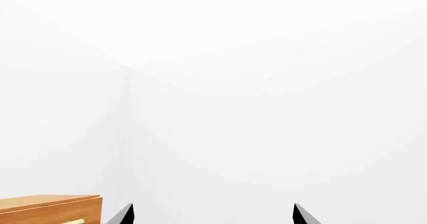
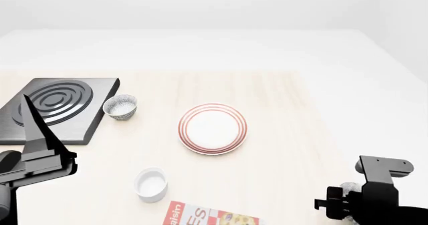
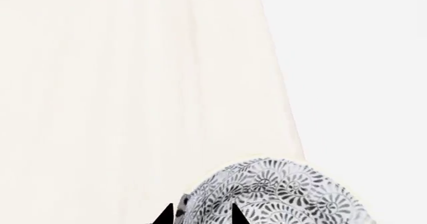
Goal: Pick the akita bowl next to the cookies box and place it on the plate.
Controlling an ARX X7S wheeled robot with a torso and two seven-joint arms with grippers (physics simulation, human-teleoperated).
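The akita bowl (image 3: 280,194) shows its grey patterned outside in the right wrist view, and its rim sits between the close-set fingertips of my right gripper (image 3: 200,216), which is shut on it. In the head view this bowl (image 2: 348,187) is a small speckled patch in the right gripper (image 2: 344,199), near the table's right edge. The red-ringed plate (image 2: 212,129) lies at the table's middle, to the left of and beyond that gripper. The cookies box (image 2: 207,217) peeks in at the bottom edge. My left gripper (image 1: 213,216) is open and holds nothing.
A second patterned bowl (image 2: 120,106) stands beside the black stove plate (image 2: 57,107) at the left. A plain white cup (image 2: 151,184) sits near the cookies box. The left gripper (image 2: 37,135) hangs over the stove's near corner. The left wrist view shows white walls and a wooden cabinet (image 1: 50,209).
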